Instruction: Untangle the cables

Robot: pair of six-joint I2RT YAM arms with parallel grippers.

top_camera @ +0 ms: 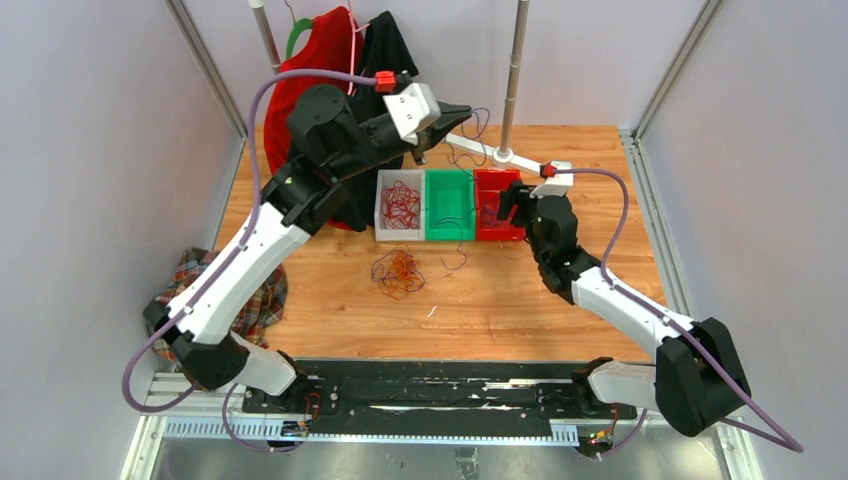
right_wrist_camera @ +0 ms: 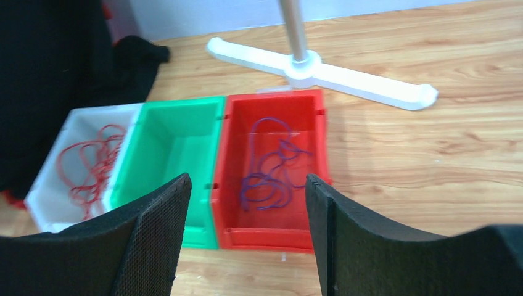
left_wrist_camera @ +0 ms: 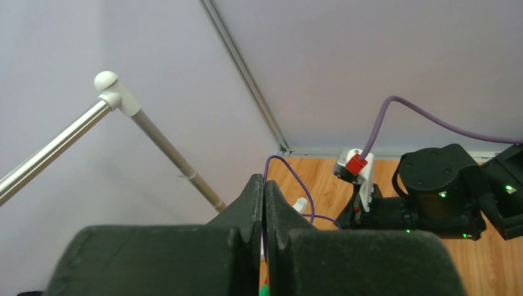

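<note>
A small tangle of orange and purple cables (top_camera: 397, 272) lies on the wooden table in front of three bins. My left gripper (top_camera: 455, 112) is raised over the back of the table and shut on a thin purple cable (left_wrist_camera: 297, 180), which loops out above the fingertips (left_wrist_camera: 254, 192) and hangs down (top_camera: 481, 130). My right gripper (top_camera: 505, 205) is open and empty, just above the near end of the red bin (right_wrist_camera: 234, 160), which holds loose purple cables (right_wrist_camera: 271, 169). The white bin (right_wrist_camera: 71, 120) holds red cables (right_wrist_camera: 86, 166).
A green bin (top_camera: 449, 205) sits between the white and red ones. A loose thin cable (top_camera: 455, 260) lies in front of it. A white pole stand (top_camera: 510, 100) with a cross base (right_wrist_camera: 321, 73) stands behind the bins. Red and black clothes (top_camera: 345, 60) hang at the back. A plaid cloth (top_camera: 255, 300) lies at the left.
</note>
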